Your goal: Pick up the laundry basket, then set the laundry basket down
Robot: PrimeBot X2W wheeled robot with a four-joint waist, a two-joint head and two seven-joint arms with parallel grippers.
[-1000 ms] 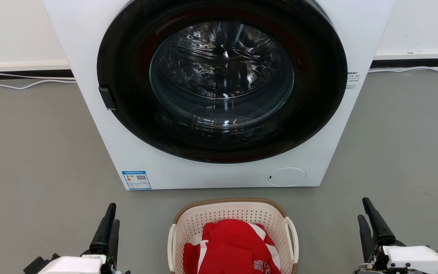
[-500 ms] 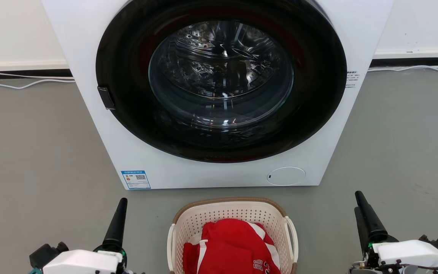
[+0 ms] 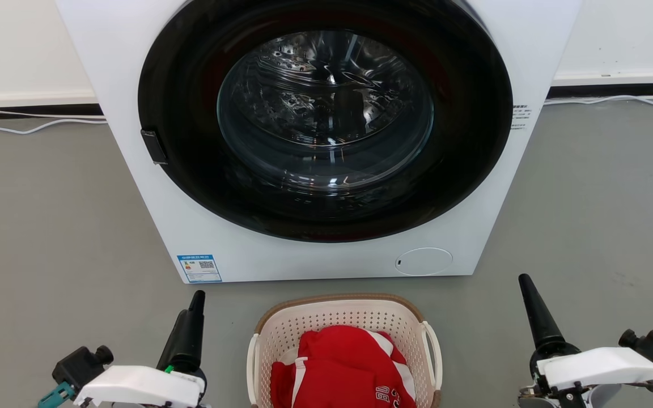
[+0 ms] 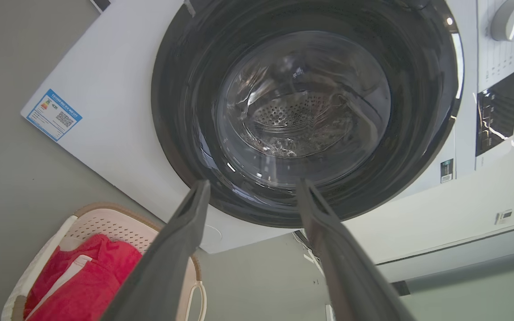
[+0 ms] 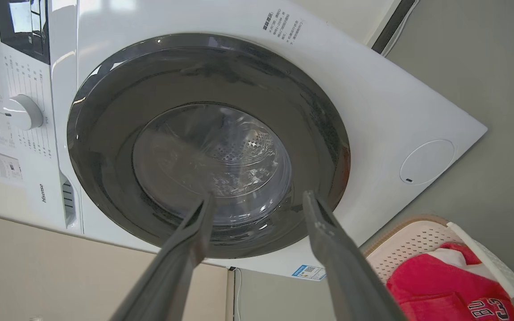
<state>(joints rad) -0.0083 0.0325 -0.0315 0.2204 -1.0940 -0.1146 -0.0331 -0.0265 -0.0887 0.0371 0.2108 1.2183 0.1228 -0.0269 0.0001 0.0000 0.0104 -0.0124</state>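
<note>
The laundry basket stands on the floor at the bottom centre of the head view, close before the washer. It is cream and perforated, with a brown rim and white loop handles, and it holds a red and white garment. My left gripper is to its left and my right gripper to its right, both apart from it with fingers pointing at the washer. In the left wrist view the left gripper is open and empty, the basket at lower left. The right gripper is also open, the basket at lower right.
A white front-loading washer with a shut round dark door stands just behind the basket. Grey floor spreads to both sides. White cables run along the wall base at the back.
Both grippers have turned a little and shifted only slightly. The basket has stayed where it was.
</note>
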